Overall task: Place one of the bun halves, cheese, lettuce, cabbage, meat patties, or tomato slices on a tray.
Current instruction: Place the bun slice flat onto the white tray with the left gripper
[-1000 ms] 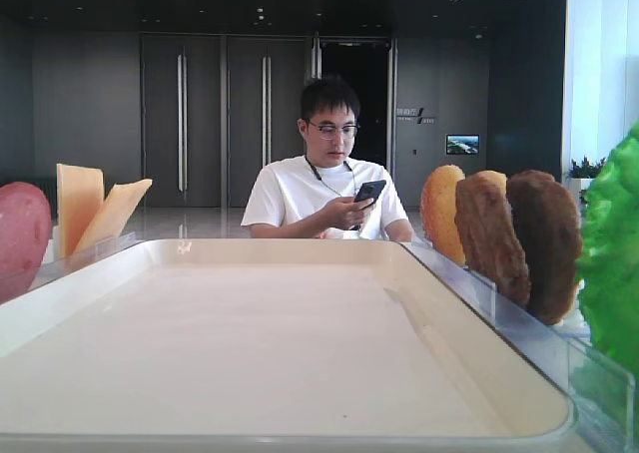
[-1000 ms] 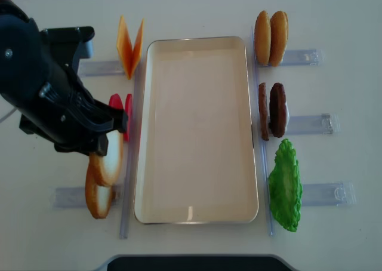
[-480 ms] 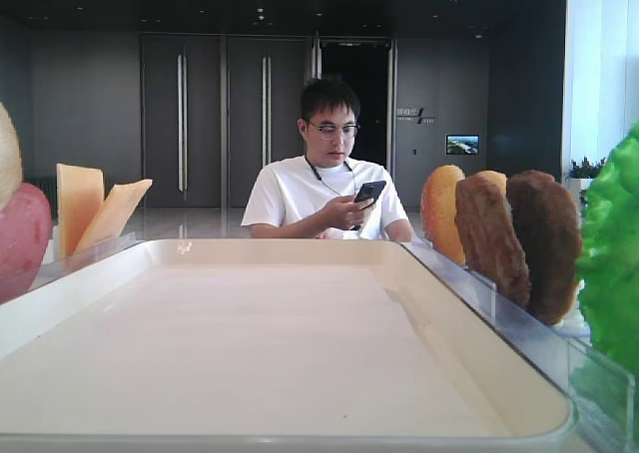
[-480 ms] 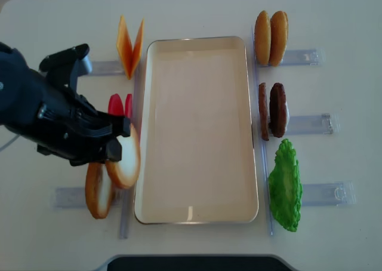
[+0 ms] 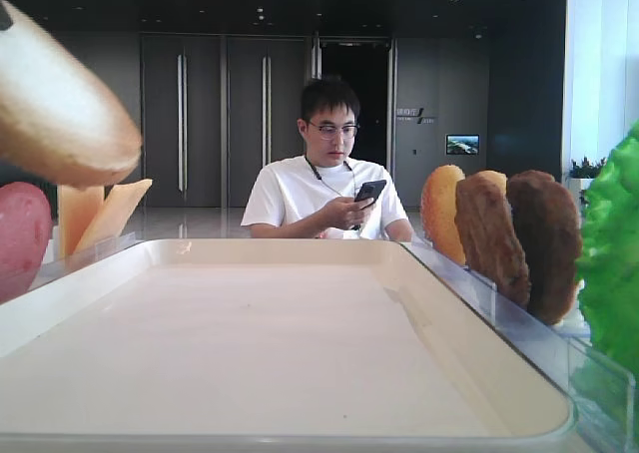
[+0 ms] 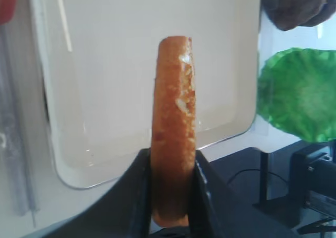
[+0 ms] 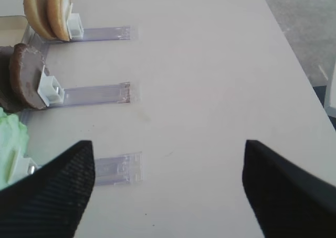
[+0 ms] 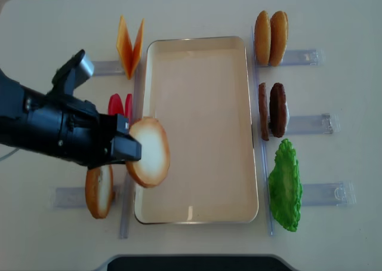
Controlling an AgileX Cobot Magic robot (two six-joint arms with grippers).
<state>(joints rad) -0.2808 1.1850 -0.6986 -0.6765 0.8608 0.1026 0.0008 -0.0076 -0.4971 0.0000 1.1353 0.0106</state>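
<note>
1. Your left claw (image 8: 130, 151) is clenched on a thick round golden-brown bun half with a pale flat face (image 8: 148, 152). In the left wrist view its two fingers pinch the bun (image 6: 173, 128) across its thickness at the near edge.
2. The bun hangs over the left rim of the large cream-beige rectangular tray (image 8: 197, 211), partly above the tray floor and not touching it. Its pale face points up toward the overhead camera.
3. Judging by its even shape in the grip, the bun is stiff and light, likely a plastic replica. It should not sag or crumble, though the smooth crust could slip, so keep your hold on the edge with both faces squeezed.
4. The left arm reaches in from the left of the counter (image 8: 334, 20), its black wrist angled steeply down and pointing toward the tray's centre.
5. A second golden-brown bun half (image 8: 98, 191) stands upright in the clear plastic holder on the near side of the claw, just beside the tray.
6. Your right claw (image 7: 168, 191) is released, its two dark fingers spread wide above bare counter, well apart from the dark brown rough meat patties (image 7: 23, 75).
7. To finish, you would probably need to carry the bun farther inward and lower it before letting go.
</note>
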